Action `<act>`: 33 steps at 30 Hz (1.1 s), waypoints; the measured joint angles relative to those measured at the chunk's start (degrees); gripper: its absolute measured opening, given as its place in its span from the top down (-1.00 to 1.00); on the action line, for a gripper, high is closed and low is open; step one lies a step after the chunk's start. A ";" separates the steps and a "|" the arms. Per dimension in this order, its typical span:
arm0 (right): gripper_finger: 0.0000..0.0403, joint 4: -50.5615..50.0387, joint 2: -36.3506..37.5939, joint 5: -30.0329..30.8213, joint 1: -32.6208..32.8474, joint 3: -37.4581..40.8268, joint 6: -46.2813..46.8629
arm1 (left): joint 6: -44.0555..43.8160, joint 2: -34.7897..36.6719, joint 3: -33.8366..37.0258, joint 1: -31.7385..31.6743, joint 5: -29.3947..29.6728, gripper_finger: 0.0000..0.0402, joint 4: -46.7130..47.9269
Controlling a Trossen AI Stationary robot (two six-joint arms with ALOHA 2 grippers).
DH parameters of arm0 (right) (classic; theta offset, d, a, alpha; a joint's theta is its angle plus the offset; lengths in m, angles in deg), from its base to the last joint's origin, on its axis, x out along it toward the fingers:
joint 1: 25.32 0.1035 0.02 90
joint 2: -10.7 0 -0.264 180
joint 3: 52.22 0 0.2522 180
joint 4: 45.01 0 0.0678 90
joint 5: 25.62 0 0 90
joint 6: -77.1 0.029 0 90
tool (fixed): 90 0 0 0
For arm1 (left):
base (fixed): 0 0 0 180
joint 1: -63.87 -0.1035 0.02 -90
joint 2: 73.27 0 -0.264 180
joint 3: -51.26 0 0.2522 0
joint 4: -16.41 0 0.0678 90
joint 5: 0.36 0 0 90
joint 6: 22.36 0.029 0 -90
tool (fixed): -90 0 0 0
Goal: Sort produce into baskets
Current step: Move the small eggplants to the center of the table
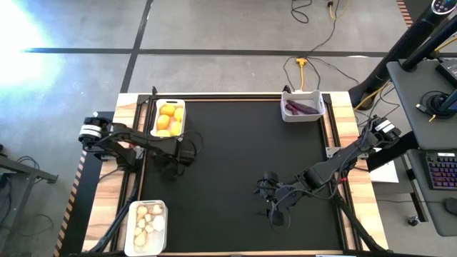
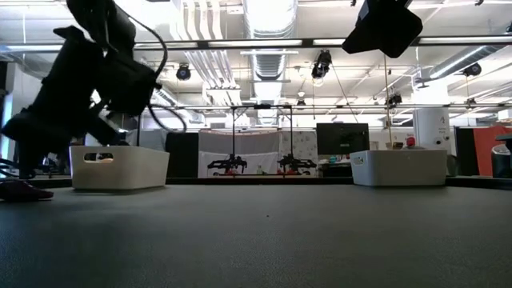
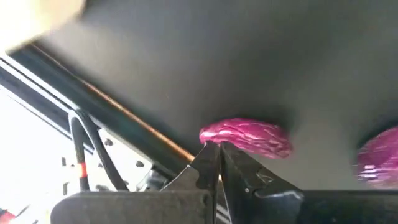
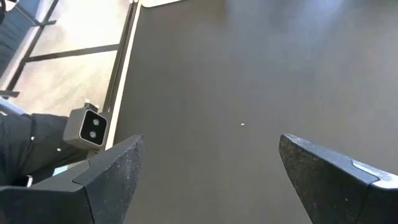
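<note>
A wrinkled purple piece (image 3: 245, 137) lies on the black mat, and a second purple piece (image 3: 379, 163) lies beside it at the picture's edge. My left gripper (image 3: 216, 152) is shut, with its tips right at the first piece's edge. It hangs low over the mat's left part (image 1: 178, 153), below the lemon basket (image 1: 169, 118). In the low view one purple piece (image 2: 16, 190) lies on the mat under the left arm. My right gripper (image 4: 211, 180) is wide open and empty, above the mat's near right part (image 1: 275, 210). My left gripper's shut fingertips (image 3: 208, 155) stand at the edge of the purple piece (image 3: 217, 138), which lies flat on the mat. I cannot tell whether they touch it. Nothing shows between the fingers.
A basket with purple pieces (image 1: 303, 107) stands at the far right. A basket with beige lumpy pieces (image 1: 146, 227) stands at the near left corner. Between the arms is bare black mat (image 1: 235, 157). Wooden table rails run along the left (image 1: 107, 193) and right edges.
</note>
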 joint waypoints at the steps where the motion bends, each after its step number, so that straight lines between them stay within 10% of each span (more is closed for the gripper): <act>1: -0.81 -0.11 0.00 -0.04 0.05 0.00 0.30 | 0.11 -0.61 0.42 -0.04 -0.27 1.00 0.27; 18: -0.81 -0.30 0.01 -0.06 0.66 0.00 1.28 | 0.82 -7.56 -3.89 3.15 -3.41 1.00 -7.46; 27: -0.81 0.14 0.00 -0.02 0.11 0.00 1.29 | 12.42 -7.45 -15.35 9.84 -0.49 1.00 -30.43; 33: -0.81 0.07 0.00 -0.04 0.33 0.00 2.80 | 10.90 -7.34 -19.16 11.92 -0.61 1.00 -12.78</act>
